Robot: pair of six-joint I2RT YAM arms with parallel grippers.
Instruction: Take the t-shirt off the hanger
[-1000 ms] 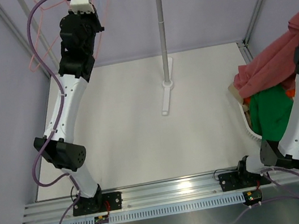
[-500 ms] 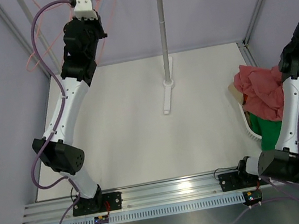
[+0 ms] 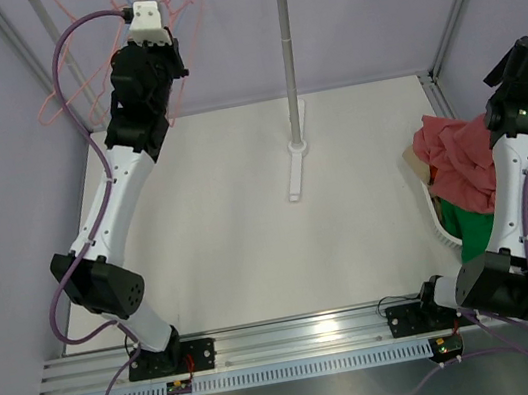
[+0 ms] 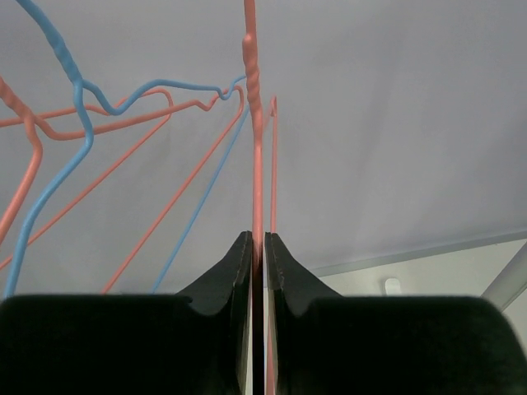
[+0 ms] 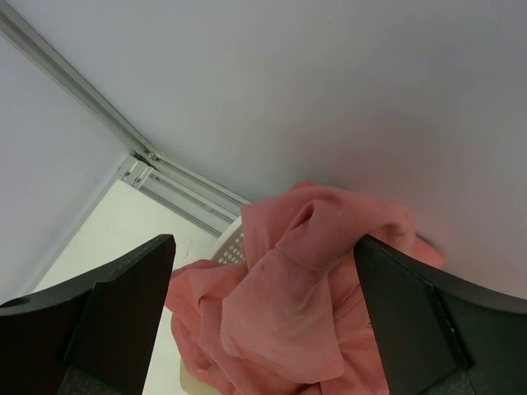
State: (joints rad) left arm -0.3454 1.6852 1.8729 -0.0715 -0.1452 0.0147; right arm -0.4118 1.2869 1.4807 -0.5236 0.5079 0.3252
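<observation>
T-shirt [image 3: 461, 159], limp and light, probably best pinched by a raised fold, lies under the released right gripper [image 5: 263, 247]; left gripper [image 4: 257, 240] is releasing the hanger [image 4: 256, 123].

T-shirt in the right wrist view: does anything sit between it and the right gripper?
Nothing visible. The open right gripper faces the pink t-shirt heaped on the basket, with only air between them; the left gripper is releasing the hanger elsewhere.

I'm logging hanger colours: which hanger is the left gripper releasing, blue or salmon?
The salmon hanger whose upright wire is loose in the opening left gripper; the blue hanger hangs free, to its left.
</observation>
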